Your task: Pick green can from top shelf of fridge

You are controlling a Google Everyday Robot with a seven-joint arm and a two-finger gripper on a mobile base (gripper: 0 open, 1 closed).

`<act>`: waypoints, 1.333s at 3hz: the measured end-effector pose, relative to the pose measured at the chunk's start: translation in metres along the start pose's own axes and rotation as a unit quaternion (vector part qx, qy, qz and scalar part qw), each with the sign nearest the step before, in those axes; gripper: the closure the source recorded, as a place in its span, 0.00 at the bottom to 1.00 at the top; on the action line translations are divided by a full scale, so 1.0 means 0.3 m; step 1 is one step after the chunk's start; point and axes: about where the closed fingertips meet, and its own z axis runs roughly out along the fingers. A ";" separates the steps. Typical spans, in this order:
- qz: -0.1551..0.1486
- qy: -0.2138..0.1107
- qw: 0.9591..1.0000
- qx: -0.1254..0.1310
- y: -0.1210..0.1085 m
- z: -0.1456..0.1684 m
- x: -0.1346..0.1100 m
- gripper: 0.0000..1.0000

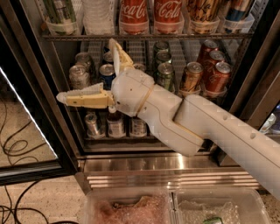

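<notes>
Below the top shelf (144, 37), near the left frame of the fridge (37, 87), our gripper (85, 70) hangs, jaws spread wide and empty. We see the green can (59, 12) far left above; red cans (133, 13) read Coca-Cola.

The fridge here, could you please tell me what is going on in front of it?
A robot arm reaches toward the open fridge. Its tool is open in front of the cans one level below the top shelf. The green can stands at the left end of the top shelf, above the tool, untouched.
</notes>
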 end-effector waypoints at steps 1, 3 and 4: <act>0.001 0.021 1.000 -0.016 -0.015 0.024 -0.023 0.00; 0.026 0.030 0.997 -0.070 -0.001 0.185 0.019 0.00; 0.024 0.029 0.997 -0.068 0.008 0.187 0.015 0.00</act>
